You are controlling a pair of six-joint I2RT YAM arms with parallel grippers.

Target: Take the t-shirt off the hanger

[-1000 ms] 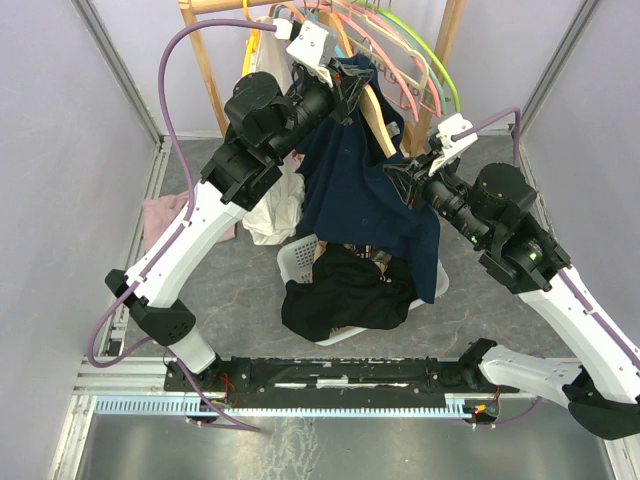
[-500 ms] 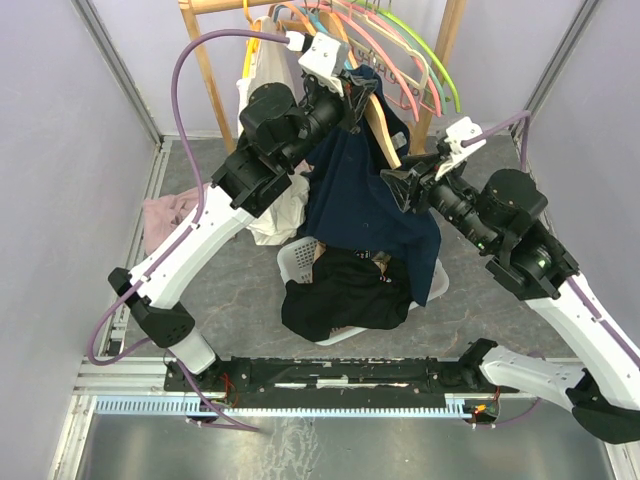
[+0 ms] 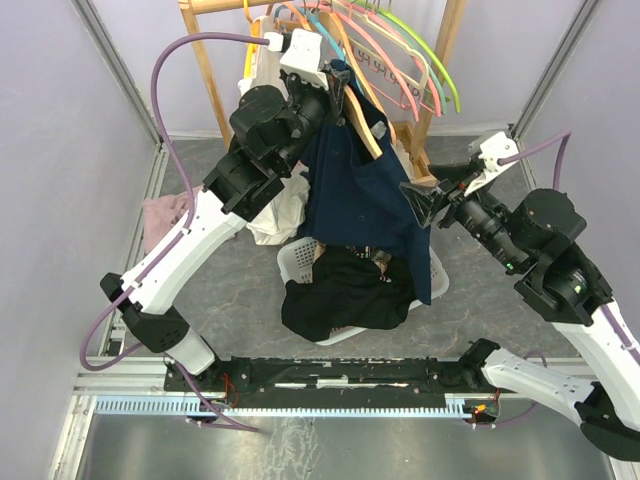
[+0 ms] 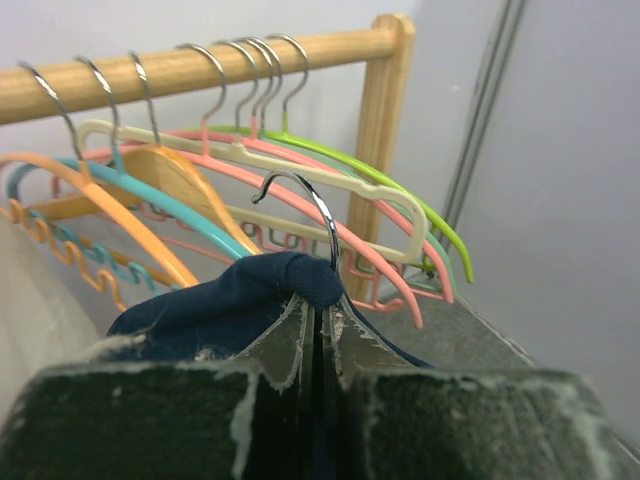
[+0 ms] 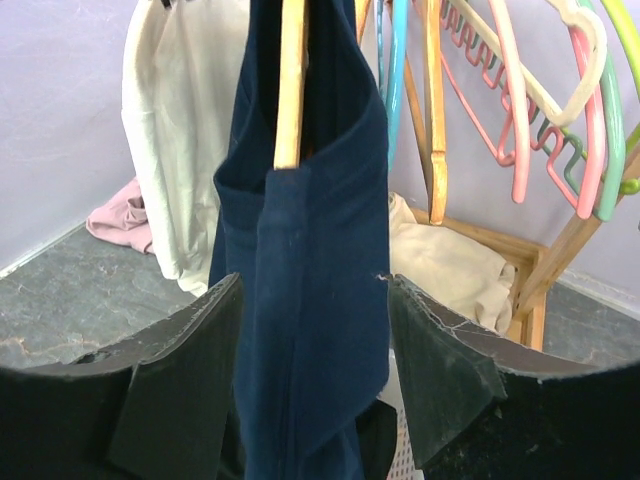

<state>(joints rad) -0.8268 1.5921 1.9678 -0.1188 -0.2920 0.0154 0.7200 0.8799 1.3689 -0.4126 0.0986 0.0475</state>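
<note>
The t-shirt (image 3: 355, 190) is clamped at the collar by the left claw (image 4: 320, 310) and seen just ahead of the parted right claw (image 5: 315, 290).

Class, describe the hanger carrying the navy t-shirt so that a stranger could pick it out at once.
Find the wooden clothes rack at the back. In front of its row of coloured hangers, the left gripper holds up a wooden hanger. It alone wears the navy t-shirt, its hook off the rail.
</note>
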